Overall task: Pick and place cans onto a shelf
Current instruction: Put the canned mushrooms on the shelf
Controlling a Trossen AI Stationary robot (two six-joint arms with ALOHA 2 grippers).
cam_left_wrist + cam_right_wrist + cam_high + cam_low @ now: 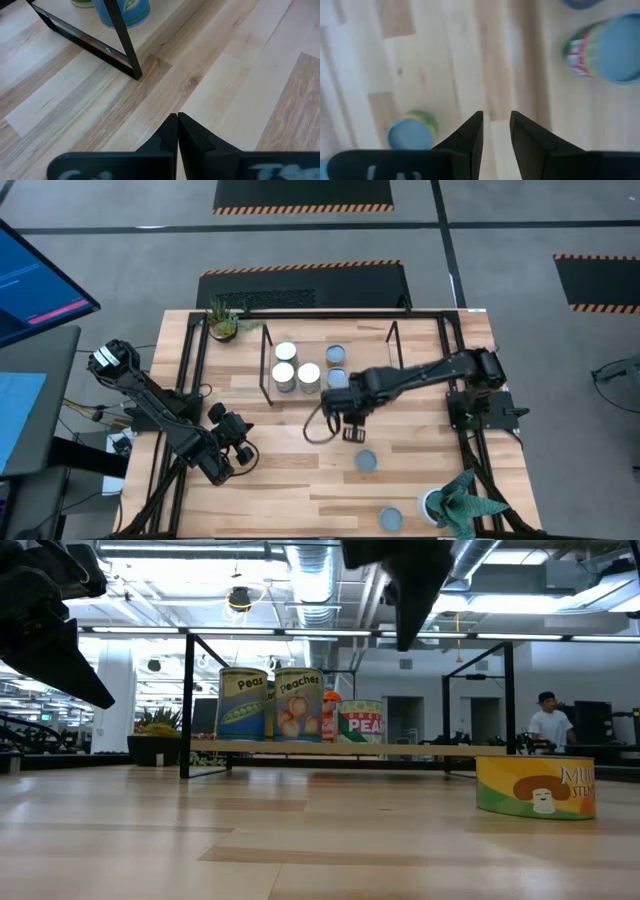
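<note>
The shelf (330, 395) stands at the table's far middle, with several cans on its wood board, among them white-topped cans (309, 375) and blue-topped cans (337, 378). The low view shows them as Peas (243, 705) and Peaches (298, 705). Two cans stand on their bases on the table: one (367, 461) just near of my right gripper, one (390, 519) by the near edge. My right gripper (352, 432) hangs above the table in front of the shelf, narrowly open and empty (496, 125). My left gripper (235, 442) is shut and empty (177, 120) at the near left.
Small potted plants stand at the far left (222, 320) and near right (460, 500) corners. A black frame (190, 380) edges the table. A mushroom can (535, 785) stands low on the right of the low view. A person (545, 720) is far off in the room.
</note>
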